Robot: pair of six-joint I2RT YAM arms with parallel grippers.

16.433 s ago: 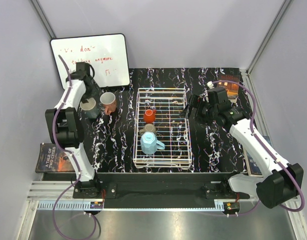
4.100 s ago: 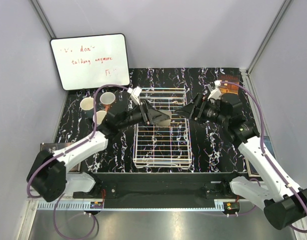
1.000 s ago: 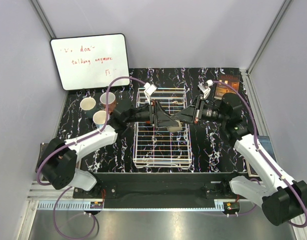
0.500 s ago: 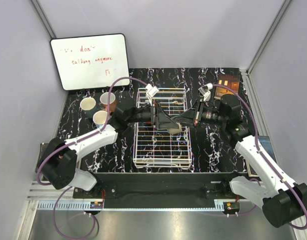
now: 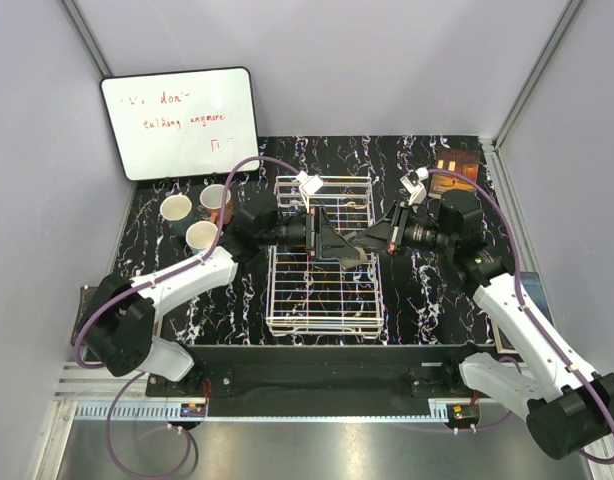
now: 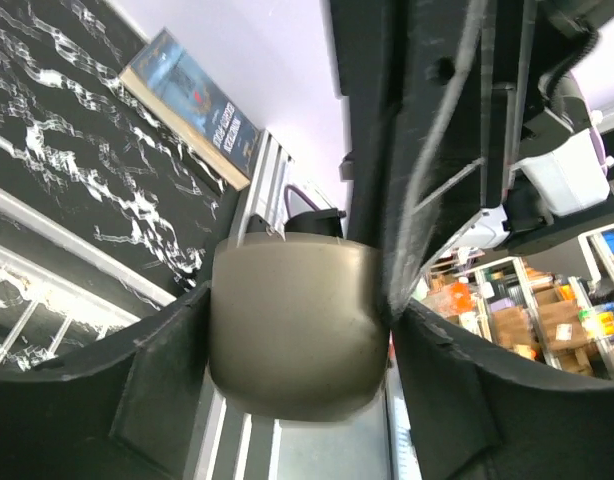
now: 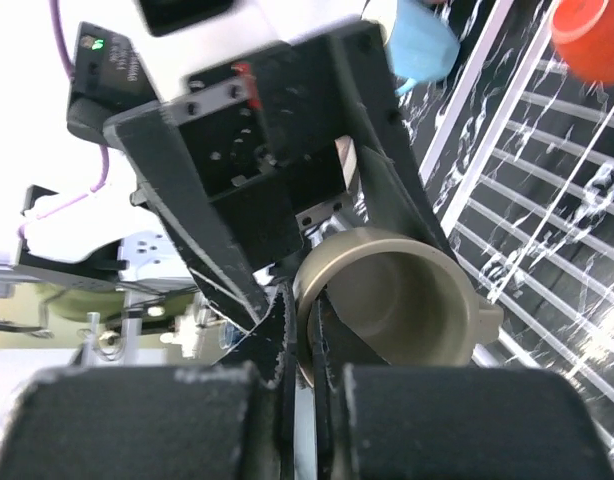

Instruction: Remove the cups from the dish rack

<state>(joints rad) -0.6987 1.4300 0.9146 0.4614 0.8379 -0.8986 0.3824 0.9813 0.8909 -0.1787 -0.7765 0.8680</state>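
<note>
A taupe-brown cup (image 5: 353, 257) hangs above the white wire dish rack (image 5: 322, 300), between both grippers. My right gripper (image 7: 305, 320) is shut on the cup's (image 7: 387, 300) rim, one finger inside and one outside. My left gripper (image 6: 302, 305) stands round the cup's (image 6: 292, 330) body from the other side, jaws open, with a slim gap at its right finger. In the top view the left gripper (image 5: 332, 243) and right gripper (image 5: 367, 242) meet tip to tip. A red cup (image 7: 592, 40) sits in the rack (image 7: 527, 190); the left arm hides it from above.
Left of the rack stand a dark grey cup (image 5: 174, 208), a salmon-orange cup (image 5: 216, 198) and a light blue cup (image 5: 200, 236). A whiteboard (image 5: 180, 120) leans at the back left. Books lie at the left edge (image 5: 105, 315) and back right (image 5: 455, 170).
The right gripper has closed on the cup's rim. The left jaws have widened around the cup. Both arms have stayed almost in place above the rack.
</note>
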